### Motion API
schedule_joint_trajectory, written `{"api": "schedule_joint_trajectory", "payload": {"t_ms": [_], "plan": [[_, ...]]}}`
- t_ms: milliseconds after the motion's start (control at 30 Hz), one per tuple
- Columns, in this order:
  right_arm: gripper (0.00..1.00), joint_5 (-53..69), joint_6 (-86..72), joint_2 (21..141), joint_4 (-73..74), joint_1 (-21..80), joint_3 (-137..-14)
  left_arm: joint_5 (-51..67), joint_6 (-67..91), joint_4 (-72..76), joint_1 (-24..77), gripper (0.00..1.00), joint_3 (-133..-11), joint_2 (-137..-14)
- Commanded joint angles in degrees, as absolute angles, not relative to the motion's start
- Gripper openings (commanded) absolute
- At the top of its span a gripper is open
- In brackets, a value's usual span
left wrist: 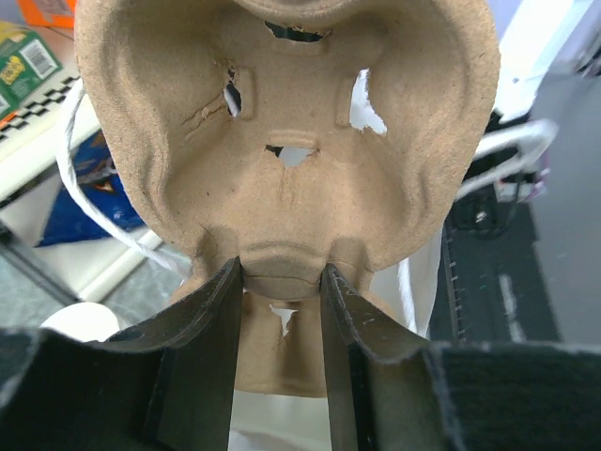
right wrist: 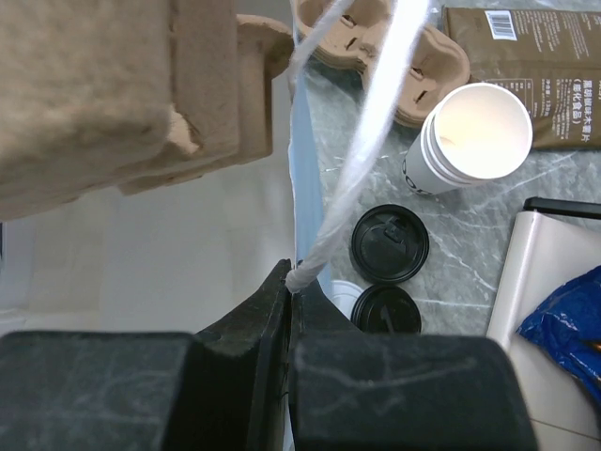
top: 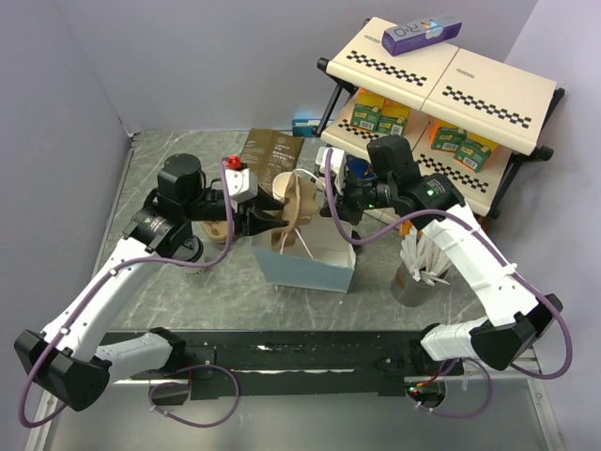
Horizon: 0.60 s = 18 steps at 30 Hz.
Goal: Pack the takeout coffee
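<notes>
**Right wrist view: takeout cups open-topped on the table, carrier held over the bag**

Right wrist view gives me the clearest look at the takeout cups. They are a nested stack of white paper cups with a tan inside, standing on the grey marbled table with the mouth open. Two black lids lie flat on the table near the stack, just beside each other, and neither is on a cup. A flat dark-brown coffee pouch lies just beyond the cups. On their other side a second carrier rests on the table.

From the top camera, I see the cups just behind the pulp carrier that my left gripper holds. Its two fingers are clamped on the carrier's middle, one pad on each side. The carrier stands tilted on edge above the open mouth of the white paper bag.

My right gripper has its fingers pressed together on the bag's white string handle. The string runs up and away from the pinch in a taut line. The bag stands between the two arms, with its opening facing up. The cups and lids are outside it, on the table just behind.
</notes>
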<state>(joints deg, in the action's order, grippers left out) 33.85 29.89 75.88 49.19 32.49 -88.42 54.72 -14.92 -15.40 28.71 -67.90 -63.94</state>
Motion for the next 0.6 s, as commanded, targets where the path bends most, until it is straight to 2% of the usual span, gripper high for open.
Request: {"api": "schedule_joint_trajectory", "payload": {"t_ms": [0, 133, 467, 567], "plan": [[0.00, 34.0, 28.1, 73.8, 47.0, 32.4, -88.6, 58.1, -5.4, -6.9, 28.2, 0.01, -68.0, -62.1], [0.00, 34.4, 28.6, 74.1, 47.8, 32.3, -89.3, 57.9, -2.0, -3.7, 27.9, 0.01, -65.1, -60.7], [0.00, 35.0, 29.8, 74.1, 47.9, 32.4, -89.5, 54.6, -7.1, -5.3, 27.2, 0.01, -63.2, -62.9], [0.00, 35.0, 29.9, 73.5, 47.7, 32.6, -88.2, 58.3, -0.6, -0.6, 25.8, 0.01, -62.5, -63.9]]}}
